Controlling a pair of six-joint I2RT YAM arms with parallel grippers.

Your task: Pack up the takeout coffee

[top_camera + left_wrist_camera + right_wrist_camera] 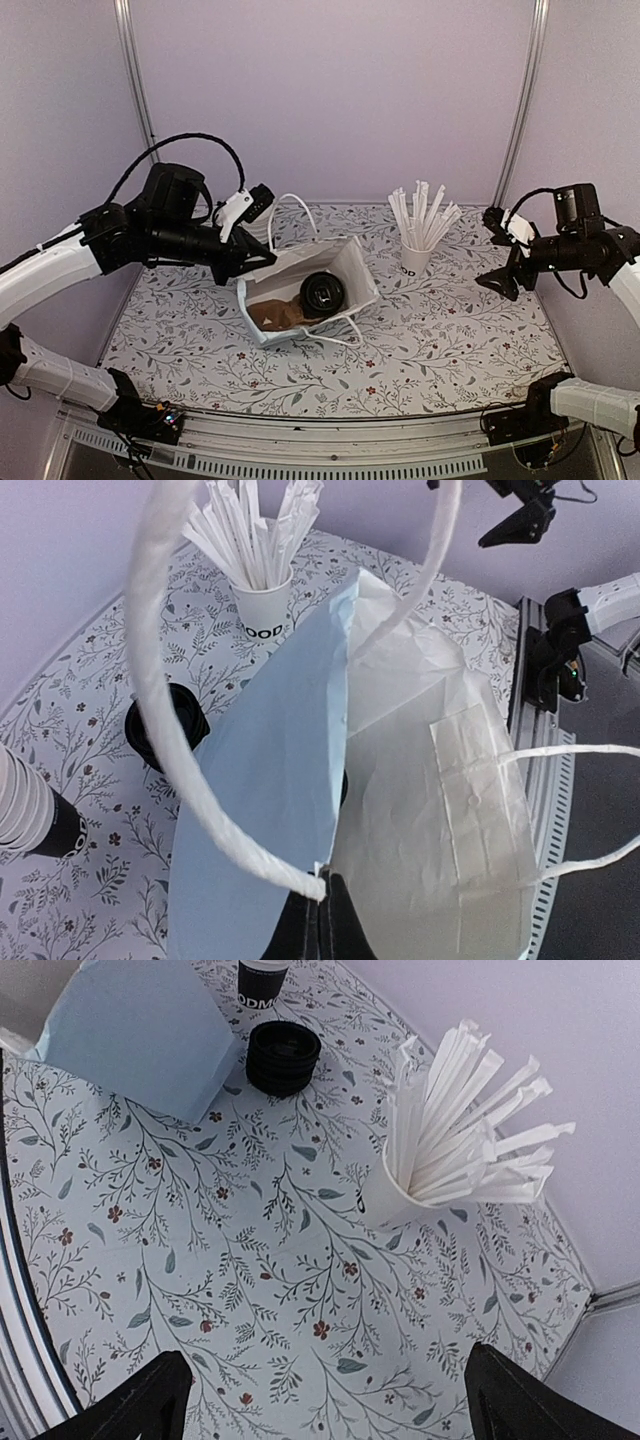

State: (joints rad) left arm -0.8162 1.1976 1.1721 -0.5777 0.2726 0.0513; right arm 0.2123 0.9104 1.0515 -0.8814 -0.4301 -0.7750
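Observation:
The takeout coffee, its round black lid facing up, sits inside the open white paper bag at the table's middle. In the top view my left gripper is at the bag's left rim. The left wrist view shows that gripper shut on the edge of the bag, right where a white twisted handle is rooted. The cup is almost wholly hidden there. My right gripper hangs open above the table's right side, nothing between its fingers.
A white cup of paper-wrapped straws stands right of the bag. Behind the bag are a stack of black lids and a nested stack of cups. The bag's second handle lies toward the near edge.

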